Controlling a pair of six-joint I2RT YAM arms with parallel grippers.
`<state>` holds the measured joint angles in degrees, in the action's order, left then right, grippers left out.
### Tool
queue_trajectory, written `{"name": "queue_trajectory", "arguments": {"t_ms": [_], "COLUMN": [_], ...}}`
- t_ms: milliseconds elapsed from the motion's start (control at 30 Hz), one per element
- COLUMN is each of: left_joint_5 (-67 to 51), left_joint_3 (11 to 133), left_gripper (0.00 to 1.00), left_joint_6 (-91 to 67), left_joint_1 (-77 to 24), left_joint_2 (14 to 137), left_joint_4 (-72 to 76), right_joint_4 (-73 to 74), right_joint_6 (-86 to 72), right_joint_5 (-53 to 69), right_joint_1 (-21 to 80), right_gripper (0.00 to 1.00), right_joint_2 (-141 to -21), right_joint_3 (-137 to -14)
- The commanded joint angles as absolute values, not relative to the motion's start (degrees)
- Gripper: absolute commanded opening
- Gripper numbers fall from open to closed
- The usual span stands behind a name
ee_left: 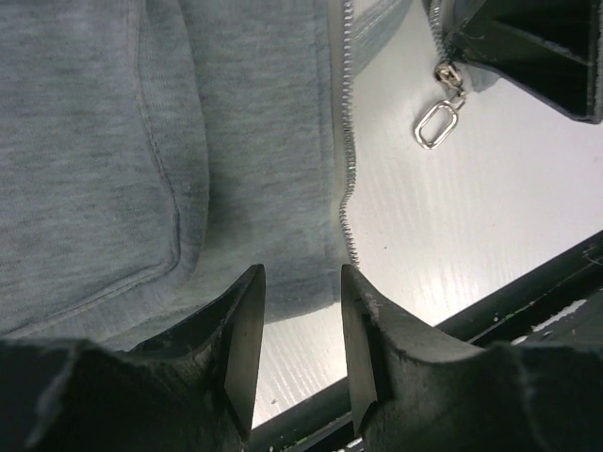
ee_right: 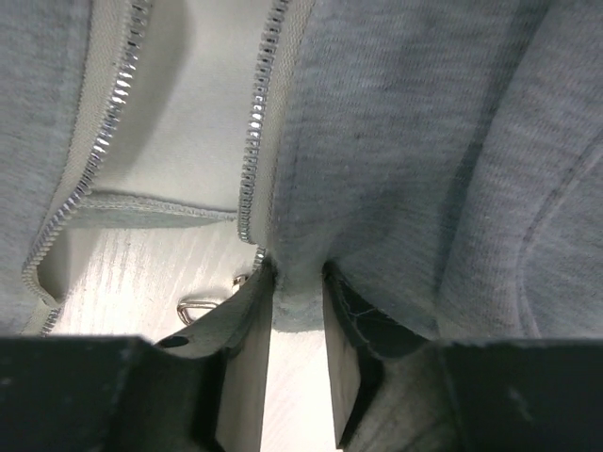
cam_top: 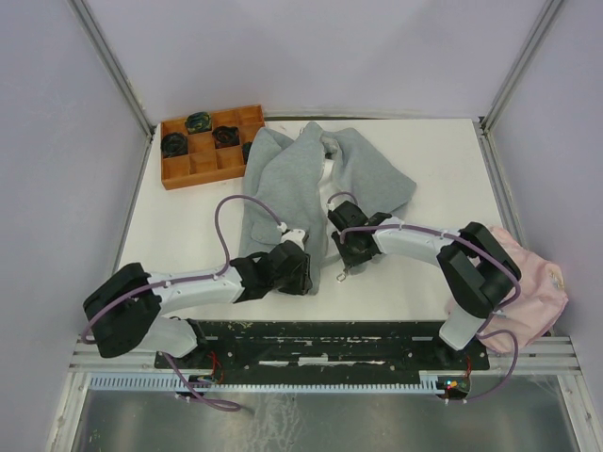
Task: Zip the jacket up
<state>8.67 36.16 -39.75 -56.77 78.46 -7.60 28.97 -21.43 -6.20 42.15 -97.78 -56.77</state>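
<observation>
Jacket (cam_top: 283, 179): zipper (ee_left: 347, 141) runs away from our bases. Our right gripper (ee_right: 297, 282) is closing on the hem by the slider (ee_left: 445, 73). Our left gripper (ee_left: 301, 278), spread, sits at the facing hem.

Lt grey jacket (cam_top: 283, 179) on white tabletop (cam_top: 443, 160).
Lining (ee_right: 188, 113) white, zip teeth (ee_left: 347, 141) and pull ring (ee_left: 433, 124) silver; tray (cam_top: 203, 179) orange; small cloth (cam_top: 537, 282) pale pink; cable (cam_top: 218, 226) purple.
</observation>
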Motion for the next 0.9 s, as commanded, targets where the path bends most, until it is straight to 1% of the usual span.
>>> {"name": "queue_trajectory", "arguments": {"t_ms": [0, 133, 233, 533, 667, 867], "left_joint_5": [9.23, 9.15, 9.69, 9.76, 9.58, 6.79], "left_joint_3": [35.71, 35.00, 34.81, 35.58, 35.90, 34.55], "left_gripper": [0.45, 0.47, 0.48, 0.51, 0.51, 0.55], "left_joint_6": [-42.48, -43.04, -43.15, -41.43, -40.29, -37.87], "left_joint_1": [-57.05, -57.04, -56.88, -55.72, -55.42, -55.37], "left_joint_2": [75.11, 72.61, 70.71, 68.22, 68.05, 69.05], "left_joint_4": [-6.63, -5.17, -3.95, 0.12, 1.63, 8.74], "right_joint_4": [25.68, 24.68, 22.53, 13.27, 8.17, 1.47], "right_joint_6": [-23.60, -23.77, -23.95, -25.43, -26.43, -26.15], "right_joint_5": [-4.02, -3.43, -2.00, 1.24, -0.29, -0.70], "right_joint_1": [42.20, 42.28, 42.32, 42.25, 42.17, 41.89], "right_gripper": [0.31, 0.12, 0.01, 0.00, 0.00, 0.00], "right_joint_2": [-101.89, -102.10, -98.56, -83.56, -76.09, -68.96], "right_joint_3": [-53.78, -53.11, -51.72, -46.01, -42.29, -37.92]}}
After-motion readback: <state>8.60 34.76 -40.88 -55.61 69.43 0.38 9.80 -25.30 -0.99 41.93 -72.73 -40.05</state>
